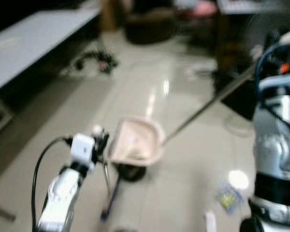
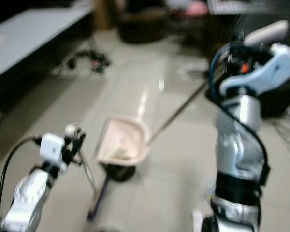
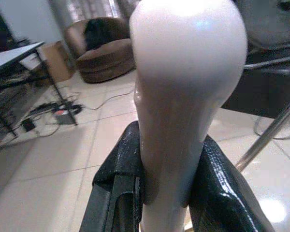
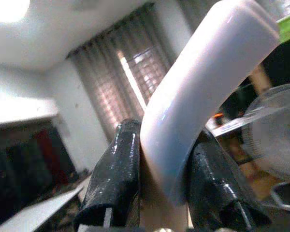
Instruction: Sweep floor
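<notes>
Left gripper (image 3: 166, 193) clamped on broom handle, right gripper (image 4: 164, 193) clamped on dustpan handle, above tiled floor (image 1: 183, 183)

Your robot's left arm (image 1: 60, 195) is a rounded silver tube ending in a white box-shaped wrist block, with a black cable looping out from that block and down beside the arm. Its right arm (image 2: 239, 145) is bulkier: silver segments, black joint bands, a pale blue-white upper shell, a blue cable and an orange spot (blurred). Each gripper's fingers (image 3: 117, 186) are glossy black.
</notes>
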